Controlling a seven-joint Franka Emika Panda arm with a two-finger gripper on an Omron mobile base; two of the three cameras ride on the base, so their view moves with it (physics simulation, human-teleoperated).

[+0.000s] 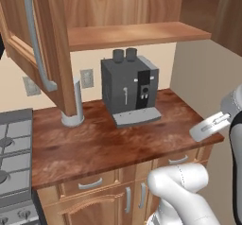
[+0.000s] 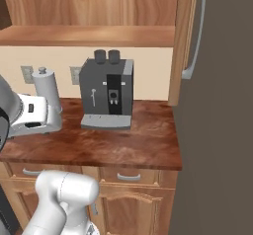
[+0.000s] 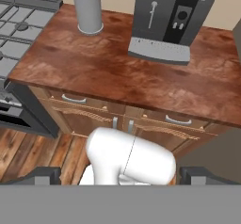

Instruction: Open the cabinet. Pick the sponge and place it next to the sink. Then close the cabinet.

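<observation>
The arm rose from the base in front of the low cupboards, its white elbow bulging at the counter's front edge, and the hand hung high and drawn back from the counter, looking down over it. In the hand view the gripper showed only as two dark finger tips at the bottom corners, set wide apart with nothing between them, so it stood fully open and held nothing. The cabinet hung on the wall above the counter with both doors swung out: the left door jutted forward in the left base view with its long grey bar handle, and the right door stood edge-on in the right base view. Its wooden shelf lay bare where it could be seen. Below it, the reddish-brown wooden counter carried a dark grey coffee machine standing against the back wall, and well to its left a grey paper-towel holder stood upright near the wall sockets. A grey stove joined the counter at its left end. Beneath the counter ran drawers and cupboard doors with short grey handles, over a wooden plank floor. A plain grey-brown wall closed the counter's right end.
</observation>
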